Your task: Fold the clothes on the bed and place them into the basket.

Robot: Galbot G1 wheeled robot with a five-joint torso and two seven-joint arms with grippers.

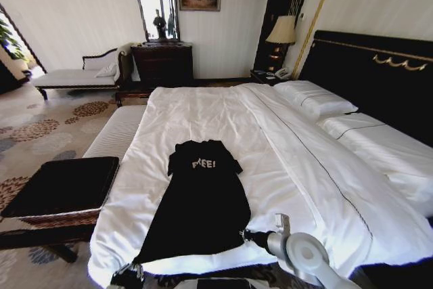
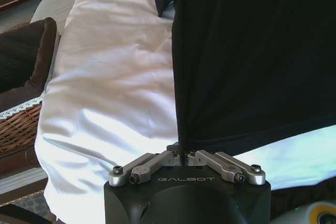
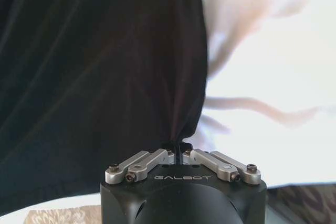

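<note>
A black T-shirt [image 1: 203, 201] with white "FREE" lettering lies flat on the bed's white duvet [image 1: 223, 120], collar toward the dresser, hem at the near edge. My left gripper [image 1: 130, 270] is shut on the hem's left corner; its wrist view shows the fingers pinched on the black cloth [image 2: 247, 61] at the gripper [image 2: 182, 155]. At the hem's right corner sits my right gripper [image 1: 245, 236], also shut on the shirt [image 3: 94, 77], with the fabric bunched at the gripper [image 3: 177, 148]. The wicker basket [image 1: 57, 194], black on top, stands left of the bed.
A pale striped bench [image 1: 115, 133] sits beside the bed behind the basket. White pillows [image 1: 314, 99] lie against the black headboard. A dresser with mirror [image 1: 161, 62] and a chaise [image 1: 74, 76] stand at the far wall. Patterned carpet covers the floor to the left.
</note>
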